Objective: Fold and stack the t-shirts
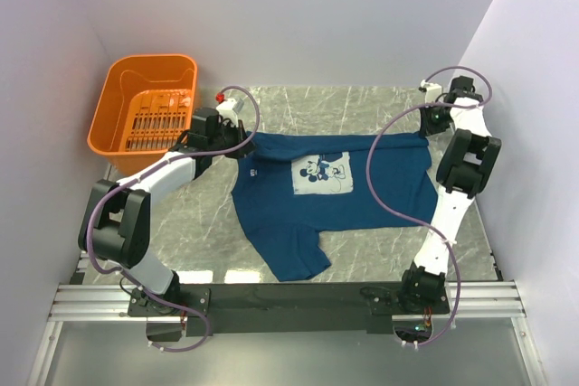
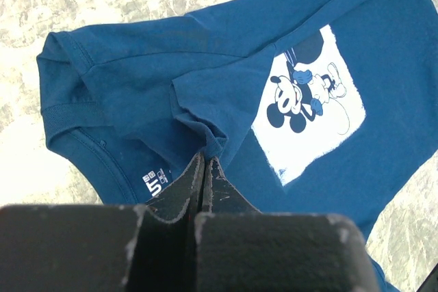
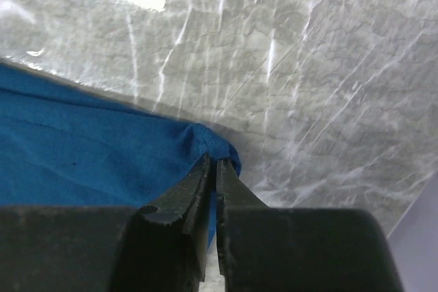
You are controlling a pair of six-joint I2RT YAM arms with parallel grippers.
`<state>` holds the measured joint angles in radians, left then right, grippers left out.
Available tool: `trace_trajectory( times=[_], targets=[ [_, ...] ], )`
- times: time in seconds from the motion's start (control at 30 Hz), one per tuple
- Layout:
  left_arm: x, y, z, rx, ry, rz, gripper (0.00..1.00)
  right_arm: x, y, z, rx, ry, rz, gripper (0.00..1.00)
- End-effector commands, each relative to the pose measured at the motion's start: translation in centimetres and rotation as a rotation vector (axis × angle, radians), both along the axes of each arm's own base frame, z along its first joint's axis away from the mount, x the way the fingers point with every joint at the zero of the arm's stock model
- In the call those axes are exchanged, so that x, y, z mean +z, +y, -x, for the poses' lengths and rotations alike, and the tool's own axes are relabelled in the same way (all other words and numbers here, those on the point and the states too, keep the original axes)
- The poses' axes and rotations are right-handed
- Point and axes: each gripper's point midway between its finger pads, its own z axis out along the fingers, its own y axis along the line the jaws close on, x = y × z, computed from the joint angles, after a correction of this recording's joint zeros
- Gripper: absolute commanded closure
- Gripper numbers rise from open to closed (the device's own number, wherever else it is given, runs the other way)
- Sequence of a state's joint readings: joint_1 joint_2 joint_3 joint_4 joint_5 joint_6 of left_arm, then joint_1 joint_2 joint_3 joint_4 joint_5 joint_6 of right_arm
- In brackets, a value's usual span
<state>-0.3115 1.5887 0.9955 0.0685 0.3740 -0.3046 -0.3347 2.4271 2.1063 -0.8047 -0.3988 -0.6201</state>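
To the right of the orange slatted basket (image 1: 145,115), on the marble-patterned table (image 1: 362,106): one dark blue t-shirt (image 1: 298,223), spread mostly flat with the front up. Crossed from above by a purple cable (image 1: 374,178) of the right arm, looping over the cloth on the side away from the basket. White patch with a Mickey Mouse print (image 1: 321,174) at mid-chest; one part bunched and folded toward the arm bases. Pinched at the end nearest the basket by the left gripper (image 2: 205,158), jaws clamped tight on a raised pleat of cloth beside the collar. Pinched at the end farthest from the basket by the right gripper (image 3: 212,162), jaws all but closed on a small gathered corner of the cloth. Seen from the left wrist and from overhead: neckline (image 2: 75,111) and a white label (image 2: 156,181) inside it. From the right wrist only: the puckered blue tip between the fingertips, veined tabletop beyond. From overhead only: basket, both arms and the whole garment together.
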Motion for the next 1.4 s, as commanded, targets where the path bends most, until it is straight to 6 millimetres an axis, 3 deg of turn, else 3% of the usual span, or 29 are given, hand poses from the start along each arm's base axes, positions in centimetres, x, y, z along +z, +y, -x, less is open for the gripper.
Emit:
trace_trajectory(
  times=[0.0, 0.17, 0.73, 1.03, 1.1, 1.17, 1.37],
  targets=[
    [2.2, -1.0, -0.9, -0.027, -0.064, 0.032, 0.99, 5.1, -0.4, -0.8, 0.007, -0.131, -0.004, 0.92],
    [2.2, -1.0, -0.9, -0.027, -0.064, 0.032, 0.99, 6.3, -1.2, 0.3, 0.015, -0.151, -0.035, 0.92],
    [2.4, -0.8, -0.8, -0.024, -0.066, 0.031, 0.99, 5.4, 0.6, 4.7, 0.224, -0.137, -0.068, 0.84],
    [2.3, -0.8, -0.5, -0.027, -0.066, 0.029, 0.99, 5.4, 0.0, 6.7, 0.273, -0.139, -0.035, 0.75],
    [2.4, -0.7, -0.4, -0.026, -0.071, 0.03, 0.99, 5.0, -0.4, 7.5, 0.296, -0.136, -0.013, 0.69],
    [2.5, -0.7, -0.4, -0.025, -0.072, 0.031, 0.99, 5.6, -0.6, 7.8, 0.304, -0.154, 0.003, 0.6],
    [2.3, -0.7, -0.3, -0.024, -0.07, 0.035, 0.99, 7.9, -0.7, 7.4, 0.285, -0.227, -0.041, 0.57]
  ],
)
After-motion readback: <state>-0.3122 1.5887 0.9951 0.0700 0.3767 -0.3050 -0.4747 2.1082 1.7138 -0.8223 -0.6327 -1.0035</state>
